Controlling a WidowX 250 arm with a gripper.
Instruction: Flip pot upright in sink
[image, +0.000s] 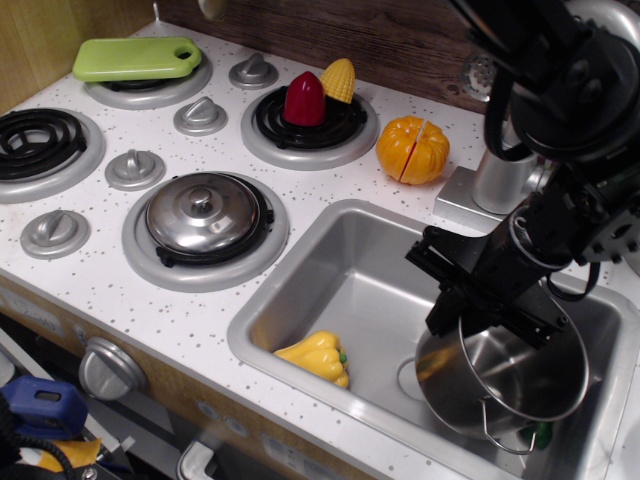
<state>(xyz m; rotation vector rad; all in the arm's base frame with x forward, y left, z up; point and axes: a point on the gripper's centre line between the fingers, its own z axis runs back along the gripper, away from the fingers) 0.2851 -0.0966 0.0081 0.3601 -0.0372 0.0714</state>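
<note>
The shiny stainless-steel cylindrical pot (505, 385) is sitting in the near right part of the large grey metallic rectangular sink (330, 275), its open mouth facing up and towards the camera, so its polished inside is showing. It is looking tilted rather than level; whether its base is resting flat on the sink floor is hard to tell. A thin wire loop handle (500, 430) is hanging from its near rim.

The black robot gripper (470, 300) is reaching down onto the pot's far left rim and appears to be pinching that rim, though the fingertips are blending into the dark mass of the arm.

As a judgement, the flip is mostly done: the mouth is no longer facing down or sideways. What is remaining is settling the pot flat on the sink floor and letting go.

A yellow toy bell pepper (318, 357) is lying at the near left of the basin, apart from the pot. A small green bit of something is peeking out just beside the pot's near right edge, mostly hidden.
</note>
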